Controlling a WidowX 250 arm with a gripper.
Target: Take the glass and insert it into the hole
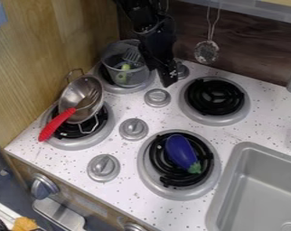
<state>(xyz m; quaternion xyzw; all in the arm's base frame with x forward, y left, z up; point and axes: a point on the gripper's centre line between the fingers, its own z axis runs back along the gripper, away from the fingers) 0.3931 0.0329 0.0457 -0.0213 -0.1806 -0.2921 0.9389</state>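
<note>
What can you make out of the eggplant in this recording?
The eggplant is deep purple with a smooth, slightly shiny, plastic-looking skin and a jagged green cap. It looks whole. It lies on its side on the black coil of the burner nearest the sink, rounded end toward the back, cap toward the front right. Only the coil appears to touch it.

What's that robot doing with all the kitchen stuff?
A black robot arm has its gripper over the toy stove, right by the clear pot. I can't tell if it holds anything. A purple eggplant lies on one burner, and a metal bowl with a red-handled utensil sits on another.
</note>
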